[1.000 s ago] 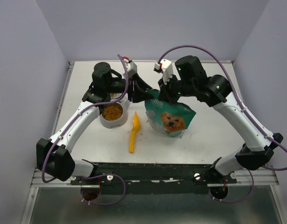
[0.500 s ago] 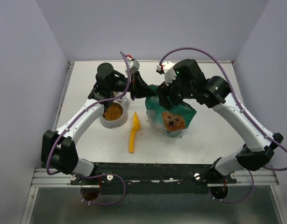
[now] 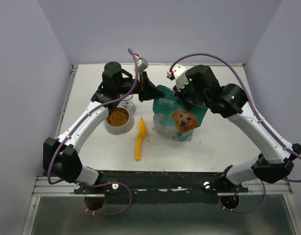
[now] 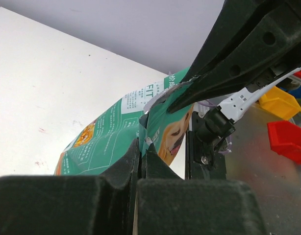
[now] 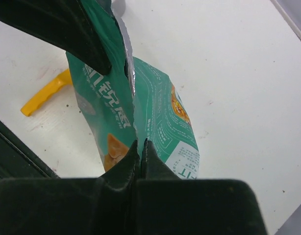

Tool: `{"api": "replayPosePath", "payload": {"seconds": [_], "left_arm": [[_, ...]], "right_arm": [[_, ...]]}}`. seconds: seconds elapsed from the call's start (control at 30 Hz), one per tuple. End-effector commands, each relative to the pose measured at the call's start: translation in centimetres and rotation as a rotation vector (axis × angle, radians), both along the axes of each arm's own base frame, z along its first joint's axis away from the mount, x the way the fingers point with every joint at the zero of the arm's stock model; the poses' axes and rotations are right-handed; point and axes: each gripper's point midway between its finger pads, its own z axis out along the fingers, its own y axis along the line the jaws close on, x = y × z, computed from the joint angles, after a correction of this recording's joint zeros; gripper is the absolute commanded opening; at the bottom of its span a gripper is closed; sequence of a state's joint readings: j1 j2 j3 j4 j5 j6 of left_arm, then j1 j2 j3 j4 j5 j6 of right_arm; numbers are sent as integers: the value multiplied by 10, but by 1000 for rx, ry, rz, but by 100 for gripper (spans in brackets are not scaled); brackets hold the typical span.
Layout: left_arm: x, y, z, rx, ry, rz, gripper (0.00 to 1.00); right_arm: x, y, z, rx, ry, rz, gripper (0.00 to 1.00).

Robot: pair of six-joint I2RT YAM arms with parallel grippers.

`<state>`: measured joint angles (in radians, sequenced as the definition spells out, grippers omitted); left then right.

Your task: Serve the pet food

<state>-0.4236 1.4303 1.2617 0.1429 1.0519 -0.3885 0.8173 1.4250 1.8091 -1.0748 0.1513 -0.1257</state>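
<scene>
Kibble [image 3: 118, 117] lies heaped in the white bowl [image 3: 116, 130] just left of the teal bag [image 3: 177, 120], and the yellow scoop [image 3: 140, 139] rests between bowl and bag, a little nearer us. Our left gripper [image 4: 142, 149] is pinched tight on the bag's torn top edge at its left end. Our right gripper [image 5: 140, 146] pinches that same edge at its right end, and the bag stands on the table [image 3: 214, 142].

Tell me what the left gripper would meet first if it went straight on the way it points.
The bag: the left gripper is shut on its top edge, so it would press into it at once. Just beyond seems to be the right gripper; depth is unclear.
</scene>
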Motion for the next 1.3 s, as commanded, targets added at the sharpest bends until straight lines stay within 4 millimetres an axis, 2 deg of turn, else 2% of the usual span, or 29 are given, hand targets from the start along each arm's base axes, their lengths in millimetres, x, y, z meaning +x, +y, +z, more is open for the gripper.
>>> {"api": "replayPosePath", "payload": {"seconds": [0.0, 0.13, 0.17, 0.2, 0.3, 0.33, 0.57, 0.77, 0.9, 1.0, 1.1, 1.27], "left_arm": [[-4, 17, 38, -46, -132, -40, 0], [-20, 16, 37, -70, -148, -135, 0], [-21, 15, 33, -80, -136, -133, 8], [-20, 15, 34, -92, -134, -112, 25], [-18, 9, 32, -102, -103, -98, 53], [-20, 7, 32, -104, -107, -106, 59], [-26, -5, 40, -122, -121, -169, 53], [-23, -16, 30, -96, -107, -187, 36], [-30, -19, 19, -57, -114, -197, 40], [-29, -19, 11, -29, -113, -192, 38], [-26, -18, 11, -24, -123, -167, 22], [-24, -20, 20, -48, -143, -154, 8]], "right_arm": [[-6, -14, 7, -33, -30, 37, 1], [-8, 0, -4, -9, 29, 93, 0], [-6, 4, -2, 10, 35, 101, 0], [-4, 6, -1, 29, 40, 102, 0], [3, 11, 7, 77, 43, 120, 0], [3, 13, 8, 90, 50, 128, 0], [-1, 25, 0, 120, 110, 160, 0], [0, 30, 6, 143, 111, 168, 0], [2, 29, 7, 143, 105, 162, 0], [1, 29, 8, 145, 105, 162, 0], [1, 30, 9, 149, 105, 162, 0], [1, 31, 4, 143, 115, 165, 0]]}}
